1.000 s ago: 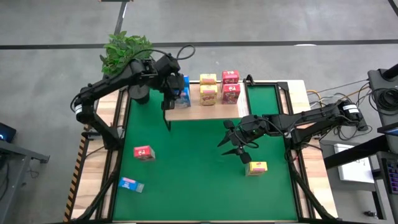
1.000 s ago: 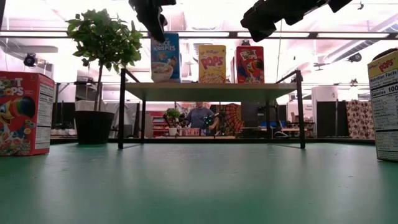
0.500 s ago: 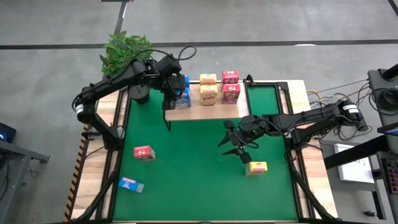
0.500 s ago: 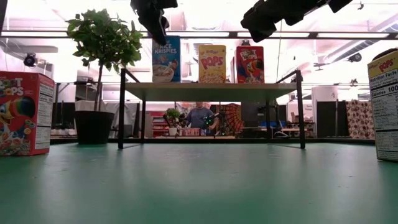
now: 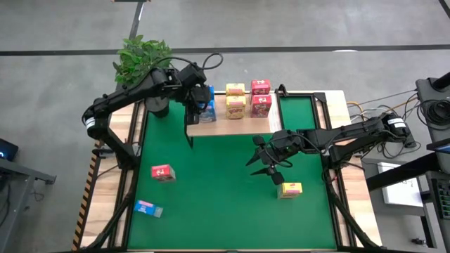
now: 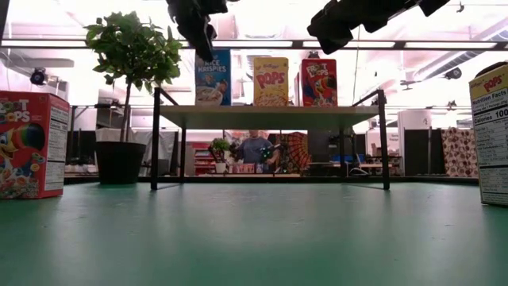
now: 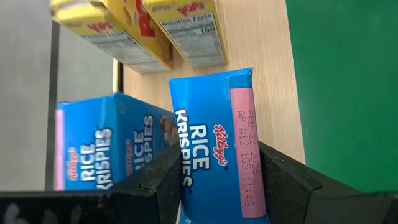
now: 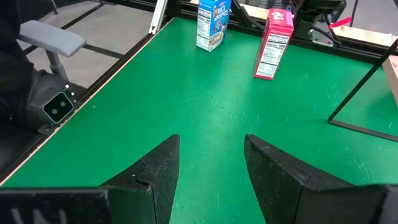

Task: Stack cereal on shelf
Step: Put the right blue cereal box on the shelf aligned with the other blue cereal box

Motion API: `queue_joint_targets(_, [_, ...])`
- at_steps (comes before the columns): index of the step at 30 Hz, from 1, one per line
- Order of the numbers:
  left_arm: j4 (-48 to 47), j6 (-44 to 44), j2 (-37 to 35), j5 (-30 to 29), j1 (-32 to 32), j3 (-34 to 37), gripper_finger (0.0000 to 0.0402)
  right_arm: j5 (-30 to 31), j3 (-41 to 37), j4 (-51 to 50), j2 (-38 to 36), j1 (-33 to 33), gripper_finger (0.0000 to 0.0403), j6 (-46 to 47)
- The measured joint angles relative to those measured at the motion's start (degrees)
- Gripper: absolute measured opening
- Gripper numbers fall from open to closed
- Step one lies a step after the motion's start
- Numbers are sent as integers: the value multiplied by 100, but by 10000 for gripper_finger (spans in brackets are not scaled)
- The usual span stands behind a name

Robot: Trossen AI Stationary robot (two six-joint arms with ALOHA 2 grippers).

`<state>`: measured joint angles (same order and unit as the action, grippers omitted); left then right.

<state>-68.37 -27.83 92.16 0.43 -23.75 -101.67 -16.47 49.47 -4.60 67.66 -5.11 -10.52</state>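
Note:
The shelf (image 5: 232, 126), a light-wood board on black legs, stands at the table's far side. On it are yellow cereal boxes (image 5: 235, 102), red ones (image 5: 260, 98) and a blue one (image 7: 93, 149). My left gripper (image 7: 221, 165) is over the shelf's left end, shut on another blue cereal box (image 6: 213, 77). Whether that box's bottom touches the board is hidden by the shelf's front edge. A red box (image 5: 162, 173), a blue box (image 5: 148, 208) and a yellow box (image 5: 290, 189) stand on the green mat. My right gripper (image 5: 261, 163) hangs open above the mat, holding nothing. My left gripper pinches the blue box near its top end (image 7: 214, 186), one finger (image 7: 163, 180) on each of two opposite faces. The fingers slant down onto it from the near left. The box stands upright beside the other blue box, at the shelf board.
A potted plant (image 5: 140, 60) stands just left of the shelf, close to my left arm. Wooden strips and black frame rails border the green mat (image 5: 225, 211), which has free room in its middle. A person shows far behind the shelf in the low view.
The blue box in my left gripper has sunk slightly at the shelf board and edged a little toward the yellow boxes. My right gripper has kept still.

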Motion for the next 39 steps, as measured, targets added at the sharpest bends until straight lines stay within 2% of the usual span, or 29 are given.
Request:
queue_joint_targets(7, [23, -3, 2, -343, 0, 109, 164, 0, -2, 1, 0, 1, 169, 0])
queue_joint_targets(18, [78, 41, 2, -355, 0, 109, 166, 0, -2, 2, 0, 0, 169, 0])
queue_joint_targets(32, [138, 86, 1, -353, 0, 109, 226, 0, -2, 0, 0, 0, 169, 2])
queue_joint_targets(39, [134, 87, -83, -348, 7, 109, 235, 0, -2, 2, 0, 1, 169, 2])
